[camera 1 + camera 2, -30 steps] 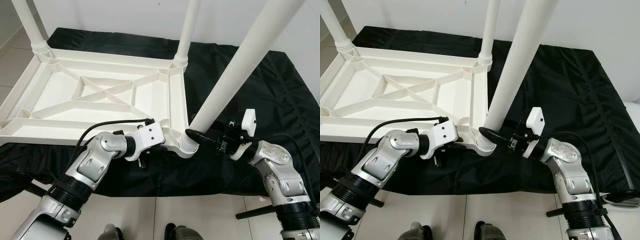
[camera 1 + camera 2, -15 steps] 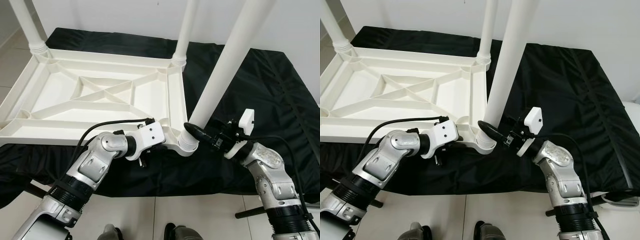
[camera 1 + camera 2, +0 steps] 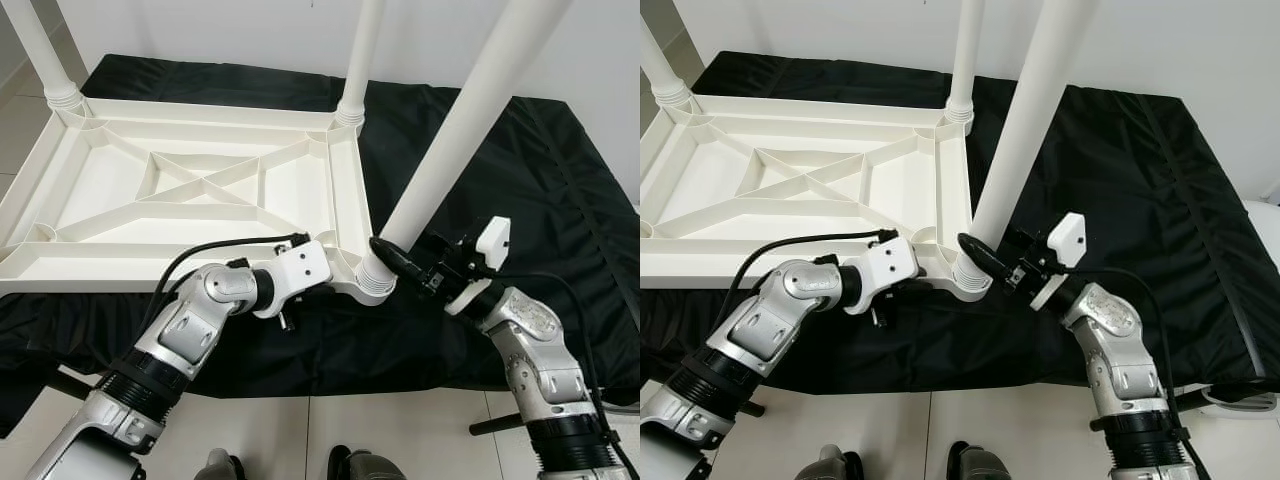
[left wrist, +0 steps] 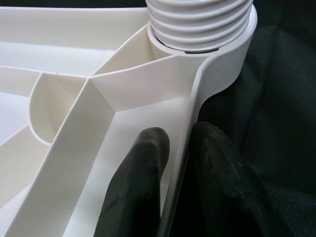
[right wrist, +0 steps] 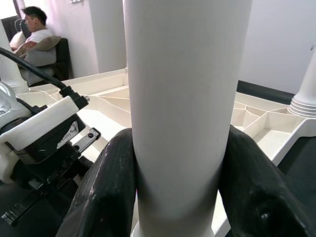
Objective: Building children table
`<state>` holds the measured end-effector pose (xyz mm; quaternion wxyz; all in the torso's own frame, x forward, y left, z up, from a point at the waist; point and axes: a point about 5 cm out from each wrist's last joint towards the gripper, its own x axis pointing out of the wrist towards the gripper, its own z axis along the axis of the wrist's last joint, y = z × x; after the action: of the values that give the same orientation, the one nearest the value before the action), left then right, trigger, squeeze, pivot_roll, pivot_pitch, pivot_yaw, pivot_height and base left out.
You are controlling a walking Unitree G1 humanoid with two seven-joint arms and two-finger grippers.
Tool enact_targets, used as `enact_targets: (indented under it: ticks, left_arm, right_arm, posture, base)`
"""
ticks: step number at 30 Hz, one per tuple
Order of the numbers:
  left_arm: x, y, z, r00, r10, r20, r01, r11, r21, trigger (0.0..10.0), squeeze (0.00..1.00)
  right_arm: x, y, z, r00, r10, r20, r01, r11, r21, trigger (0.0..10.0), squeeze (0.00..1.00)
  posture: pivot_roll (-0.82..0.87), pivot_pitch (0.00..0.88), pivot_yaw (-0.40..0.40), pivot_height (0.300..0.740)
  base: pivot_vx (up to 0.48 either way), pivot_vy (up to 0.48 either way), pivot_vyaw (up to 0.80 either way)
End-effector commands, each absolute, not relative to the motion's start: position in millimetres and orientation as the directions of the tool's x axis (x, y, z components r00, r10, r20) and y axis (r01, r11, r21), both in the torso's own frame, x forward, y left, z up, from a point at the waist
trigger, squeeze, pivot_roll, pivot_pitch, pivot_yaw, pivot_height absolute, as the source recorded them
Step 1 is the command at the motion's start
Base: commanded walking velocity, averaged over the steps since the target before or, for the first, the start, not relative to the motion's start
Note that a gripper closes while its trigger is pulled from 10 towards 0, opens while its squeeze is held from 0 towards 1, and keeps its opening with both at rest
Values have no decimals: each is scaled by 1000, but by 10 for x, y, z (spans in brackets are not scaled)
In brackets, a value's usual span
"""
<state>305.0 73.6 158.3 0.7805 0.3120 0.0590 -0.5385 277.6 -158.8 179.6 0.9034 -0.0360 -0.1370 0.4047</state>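
1. A black cloth (image 3: 520, 160) covers the raised surface and hangs over its near edge, creased toward 3 o'clock.
2. A white wall (image 3: 1200, 40) runs along 12 o'clock behind it.
3. Pale floor tiles (image 3: 300, 430) lie at 6 o'clock.
4. In the right wrist view, a seated person (image 5: 34, 29) shows far off, beside a dark chair (image 5: 61, 57).

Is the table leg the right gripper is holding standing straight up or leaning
Standing straight up. The table leg rises from its corner socket, like the upright far leg. The right gripper clamps its base.
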Motion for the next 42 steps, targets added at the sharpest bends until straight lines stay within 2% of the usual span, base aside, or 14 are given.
enact_targets:
  ticks: [1, 29, 42]
  left_arm:
    - [3045, 676, 1797, 413, -829, -376, 845, 195, 498, 10000, 0]
    - [3054, 675, 1799, 420, -827, -374, 842, 200, 501, 10000, 0]
    - [3064, 676, 1804, 421, -826, -374, 840, 200, 504, 10000, 0]
  right_arm:
    - [2743, -1769, 1260, 769, 639, -26, -639, 766, -75, 10000, 0]
    - [2705, -1704, 1179, 895, 446, 3, -445, 892, -82, 10000, 0]
    - [2669, -1621, 1169, 921, 389, 22, -386, 919, -85, 10000, 0]
  posture:
    - [-65, 162, -21, 740]
    - [-69, 172, -23, 740]
    - [-71, 172, -20, 740]
  base:
    - [0, 0, 0]
    - [0, 0, 0]
    - [0, 0, 0]
